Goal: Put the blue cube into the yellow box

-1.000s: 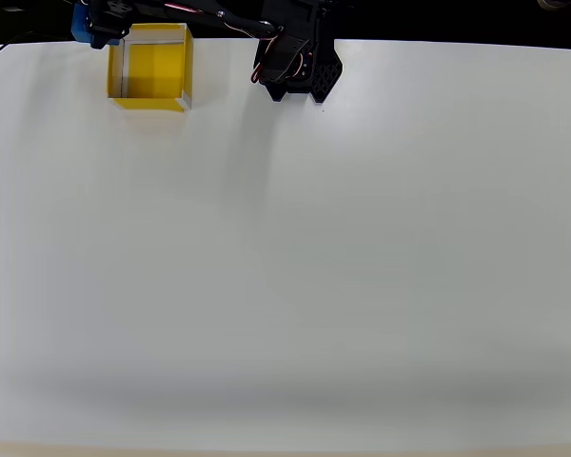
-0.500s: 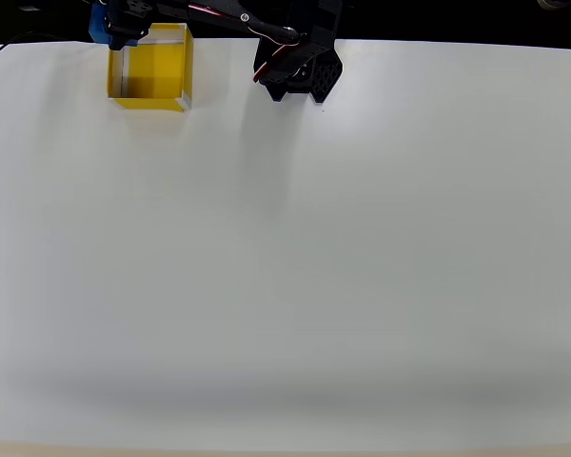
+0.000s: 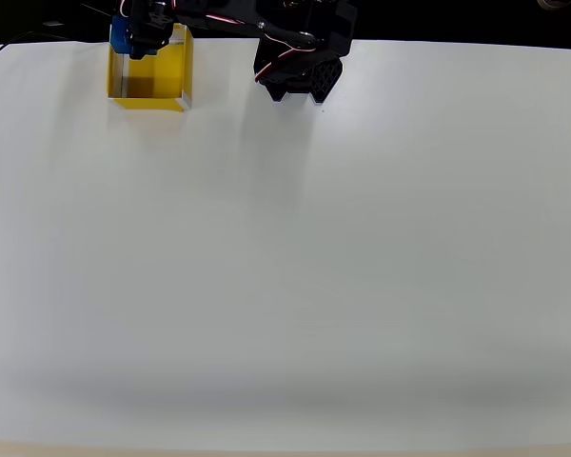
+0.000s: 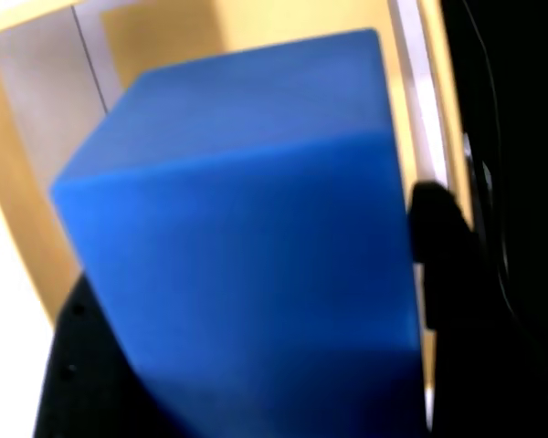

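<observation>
In the wrist view the blue cube sits closest of all, taking up most of the picture, with black parts of the jaws pressed against it at the lower left and along its right side. The jaws are clamped on the cube and carry it. Behind the cube are the yellow walls and pale edges of the box, so the cube hangs over the box's open top rather than resting on its floor.

In the overhead view the near part is bare white counter. Farther back, at the upper left corner, stands the yellow box, square and open-topped, close to the counter's far edge. The gripper hangs over the box's far wall with the cube showing as a small blue patch at its left. The black arm runs right from there to its base, which stands beside the box on the right, apart from it.
</observation>
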